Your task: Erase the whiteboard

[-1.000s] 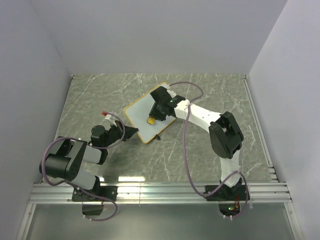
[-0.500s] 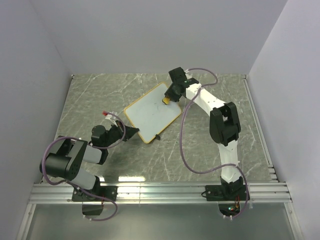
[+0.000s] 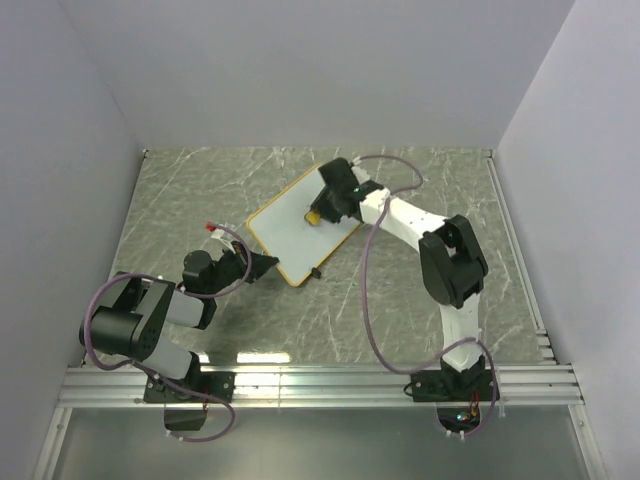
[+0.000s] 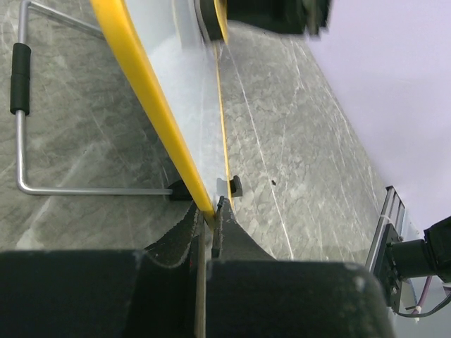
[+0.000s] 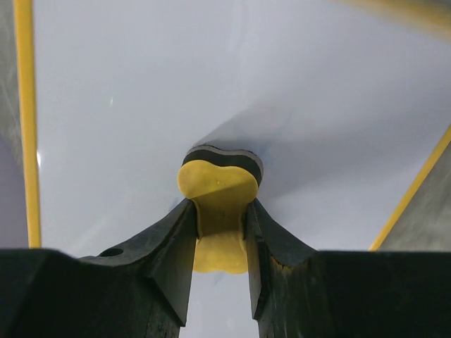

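Roughly at the middle of the marble table (image 3: 200,190), a little toward 12 o'clock, lies the whiteboard (image 3: 283,238), a white rectangle in a rounded yellow-orange frame whose long sides run from 8 to 2 o'clock. Its face shows as plain white in the right wrist view. The right arm covers the board's 3 o'clock corner from above, and the left wrist camera sees the board almost edge-on, its far end blurred; one small black foot (image 4: 236,185) shows under the frame, beside a thin bent metal rod (image 4: 91,190). The right arm rises from its base at 5 o'clock to a raised elbow, then stretches toward 10 o'clock; the right gripper (image 5: 220,225) pinches a yellow bone-shaped eraser (image 5: 217,186), whose dark pad touches the board toward its 1 o'clock end. The left arm sits folded low at 8 o'clock, and the left gripper (image 4: 206,229) is pressed together on the frame at the board's 7 o'clock corner.
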Action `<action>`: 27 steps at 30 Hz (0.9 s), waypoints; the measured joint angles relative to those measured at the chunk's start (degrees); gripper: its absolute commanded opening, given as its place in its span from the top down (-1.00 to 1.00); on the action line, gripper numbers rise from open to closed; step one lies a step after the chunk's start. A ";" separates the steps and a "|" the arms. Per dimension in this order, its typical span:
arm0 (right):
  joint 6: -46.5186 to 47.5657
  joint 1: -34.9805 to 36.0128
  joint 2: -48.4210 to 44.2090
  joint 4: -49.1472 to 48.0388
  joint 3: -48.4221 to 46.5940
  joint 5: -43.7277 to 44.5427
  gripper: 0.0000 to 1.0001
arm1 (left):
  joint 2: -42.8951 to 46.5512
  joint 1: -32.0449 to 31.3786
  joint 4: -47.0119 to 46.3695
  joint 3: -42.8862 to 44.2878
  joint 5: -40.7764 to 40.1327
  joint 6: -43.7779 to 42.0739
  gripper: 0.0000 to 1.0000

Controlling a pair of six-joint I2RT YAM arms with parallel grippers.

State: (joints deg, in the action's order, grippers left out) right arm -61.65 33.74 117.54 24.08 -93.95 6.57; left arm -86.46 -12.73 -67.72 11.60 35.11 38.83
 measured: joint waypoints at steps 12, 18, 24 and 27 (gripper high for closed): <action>-4.79 7.69 -5.62 -3.58 8.76 -6.27 1.00 | -0.09 0.09 0.66 0.02 -1.16 -0.33 0.99; -4.74 0.85 -3.23 -2.73 5.62 -9.84 1.00 | -0.09 -0.24 0.76 0.22 -1.38 -0.61 0.99; -3.56 -7.98 3.13 -0.90 -5.44 -8.07 1.00 | -0.07 -0.76 0.74 0.35 -1.31 -0.94 0.99; -3.54 -10.40 5.01 -1.01 -7.45 -7.45 1.00 | -0.02 -0.94 0.76 0.46 -1.16 -1.49 0.99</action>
State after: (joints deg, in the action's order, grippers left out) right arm -65.19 23.33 122.54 23.07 -101.41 -0.89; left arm -86.48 -13.67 -66.96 12.05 33.95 37.34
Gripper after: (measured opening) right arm 0.375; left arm 0.044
